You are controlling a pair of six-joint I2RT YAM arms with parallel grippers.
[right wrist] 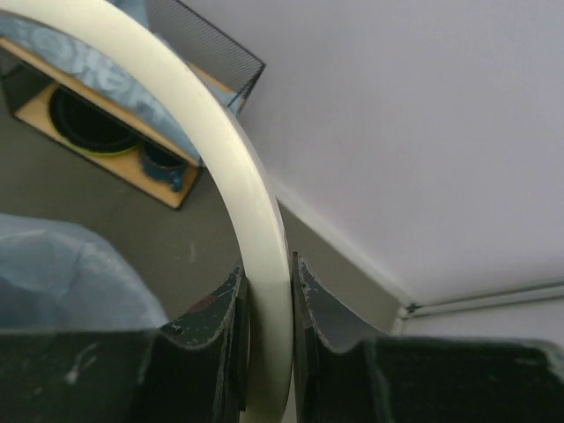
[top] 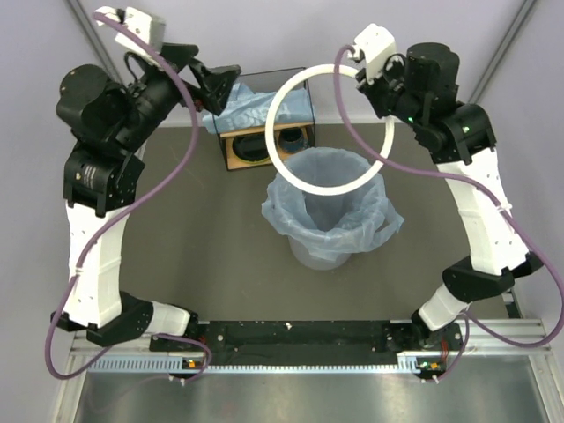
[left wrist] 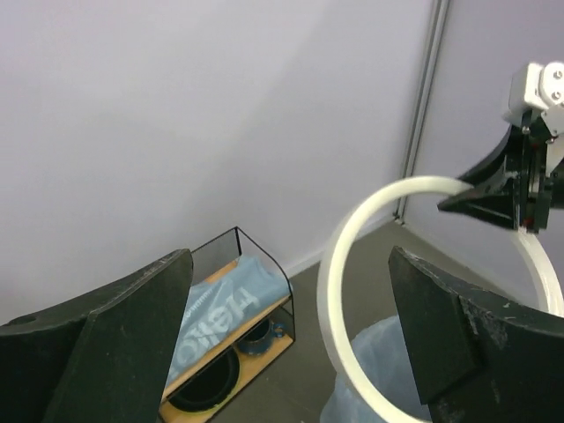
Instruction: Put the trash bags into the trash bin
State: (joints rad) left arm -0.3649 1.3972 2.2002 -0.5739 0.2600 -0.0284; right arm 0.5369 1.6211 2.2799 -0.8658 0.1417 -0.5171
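Note:
The trash bin (top: pixel 319 256) stands mid-table, lined with a light-blue trash bag (top: pixel 291 216) folded over its top. Its white ring rim (top: pixel 330 191) is off the bin and held tilted above it. My right gripper (top: pixel 359 79) is shut on the ring's far edge; in the right wrist view the gripper (right wrist: pixel 269 295) clamps the ring (right wrist: pixel 251 211). Another blue trash bag (top: pixel 242 110) with white lettering lies on the shelf's upper level, also in the left wrist view (left wrist: pixel 220 308). My left gripper (top: pixel 222 92) hangs open and empty above that shelf (left wrist: pixel 291 339).
The black-wire wooden shelf (top: pixel 231 152) stands behind the bin at the back, with a dark bowl (left wrist: pixel 198 388) and a blue cup (left wrist: pixel 257 333) on its lower level. The grey back wall is close behind it. A wall post (left wrist: pixel 421 115) stands at the right.

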